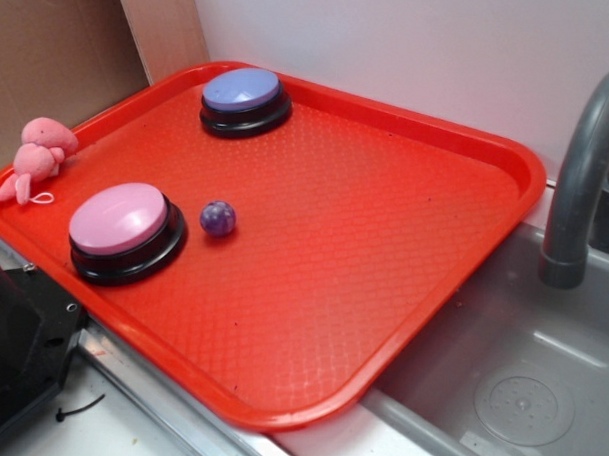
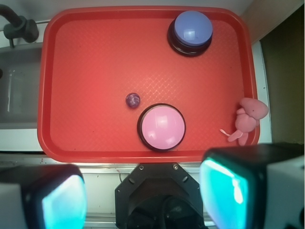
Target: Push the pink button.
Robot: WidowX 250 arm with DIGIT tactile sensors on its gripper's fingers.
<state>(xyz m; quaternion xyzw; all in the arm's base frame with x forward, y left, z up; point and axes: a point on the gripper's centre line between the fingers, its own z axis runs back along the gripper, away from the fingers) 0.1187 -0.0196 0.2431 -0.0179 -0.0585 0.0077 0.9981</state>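
tray (image 1: 468, 144): on counter, sink (image 1: 539, 396) to its right | pink button (image 1: 120, 220): front-left on tray | ball (image 1: 218, 218): just right of it | other button (image 1: 242, 91): back-left | plush (image 1: 37, 157): on left rim

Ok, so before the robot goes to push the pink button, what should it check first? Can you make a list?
1. Pink button in sight, near the tray's front edge: ok.
2. Not mixed up with the blue button, far off at the tray's back: ok.
3. Button top clear, nothing on it: ok.
4. Purple ball beside the button but apart from it, out of the way: ok.
5. Pink toy on the tray rim, off to the side: ok.
6. Hand high above, fingers spread, nothing between them: ok. Whether it sits right over the button: cannot tell.
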